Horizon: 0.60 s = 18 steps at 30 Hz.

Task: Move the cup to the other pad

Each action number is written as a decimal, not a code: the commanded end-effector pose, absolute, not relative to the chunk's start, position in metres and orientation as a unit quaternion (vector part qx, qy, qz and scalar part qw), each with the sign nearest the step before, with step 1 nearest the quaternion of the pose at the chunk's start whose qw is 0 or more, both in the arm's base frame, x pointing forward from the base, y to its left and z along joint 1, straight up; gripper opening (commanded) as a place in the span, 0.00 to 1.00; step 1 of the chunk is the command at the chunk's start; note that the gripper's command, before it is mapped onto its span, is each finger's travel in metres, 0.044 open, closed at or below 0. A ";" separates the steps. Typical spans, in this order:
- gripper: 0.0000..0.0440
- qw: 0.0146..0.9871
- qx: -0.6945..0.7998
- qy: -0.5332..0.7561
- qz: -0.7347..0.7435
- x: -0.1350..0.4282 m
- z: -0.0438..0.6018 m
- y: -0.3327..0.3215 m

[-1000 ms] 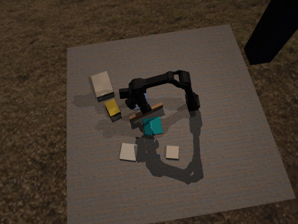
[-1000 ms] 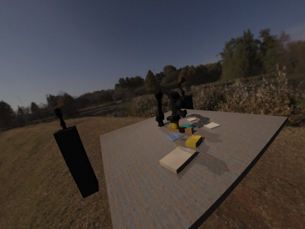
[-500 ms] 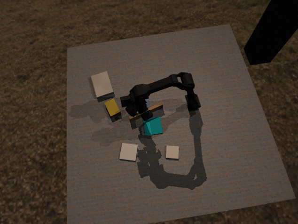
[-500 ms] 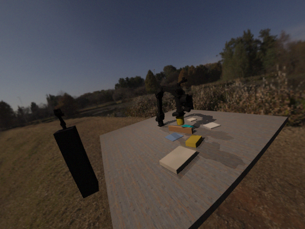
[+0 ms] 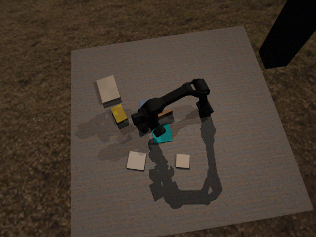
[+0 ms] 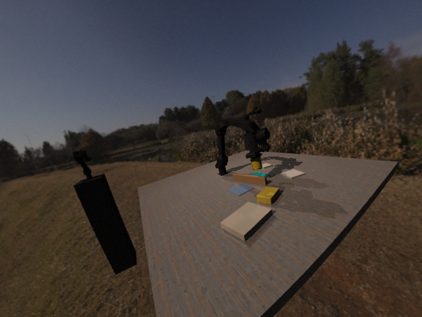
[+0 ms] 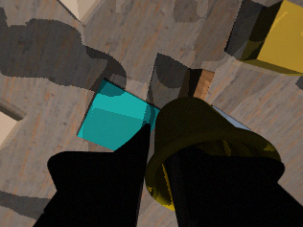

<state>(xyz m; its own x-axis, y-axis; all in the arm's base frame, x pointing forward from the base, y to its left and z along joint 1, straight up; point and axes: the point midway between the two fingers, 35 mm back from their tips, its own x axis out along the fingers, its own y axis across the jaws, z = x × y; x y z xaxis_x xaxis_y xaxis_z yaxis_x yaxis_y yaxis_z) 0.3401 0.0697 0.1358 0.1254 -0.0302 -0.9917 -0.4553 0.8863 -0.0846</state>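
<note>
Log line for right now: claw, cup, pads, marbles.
claw: shut on yellow cup | cup: raised, off both pads | teal pad: bare | marbles: cannot tell

Count, top view, clock from teal pad: pads, 2 (teal (image 5: 166,138) (image 6: 259,174) (image 7: 112,121); blue (image 5: 143,102) (image 6: 241,188) (image 7: 232,118), 11 o'clock). Pale slabs, 3: large slab (image 5: 108,89) (image 6: 247,218) at 10, small slabs at 5 (image 5: 183,161) (image 6: 266,166) (image 7: 6,128) and between 7 and 8 (image 5: 136,160) (image 6: 293,173) (image 7: 81,6). Cup (image 6: 256,164) (image 7: 189,119), 1; yellow block (image 5: 119,114) (image 6: 268,195) (image 7: 283,42), 1; barrier (image 5: 165,112) (image 6: 248,178) (image 7: 205,82), 1.
</note>
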 end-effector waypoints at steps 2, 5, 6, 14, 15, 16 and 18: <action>0.00 0.728 -0.189 0.641 0.152 0.335 0.132 0.084; 0.00 0.729 -0.192 0.638 0.157 0.331 0.128 0.094; 0.00 0.729 -0.192 0.638 0.158 0.329 0.127 0.097; 0.00 0.730 -0.195 0.635 0.160 0.317 0.112 0.112; 0.00 0.730 -0.194 0.635 0.159 0.315 0.110 0.112; 0.00 0.730 -0.194 0.635 0.159 0.313 0.107 0.113; 0.00 0.731 -0.193 0.636 0.157 0.310 0.103 0.114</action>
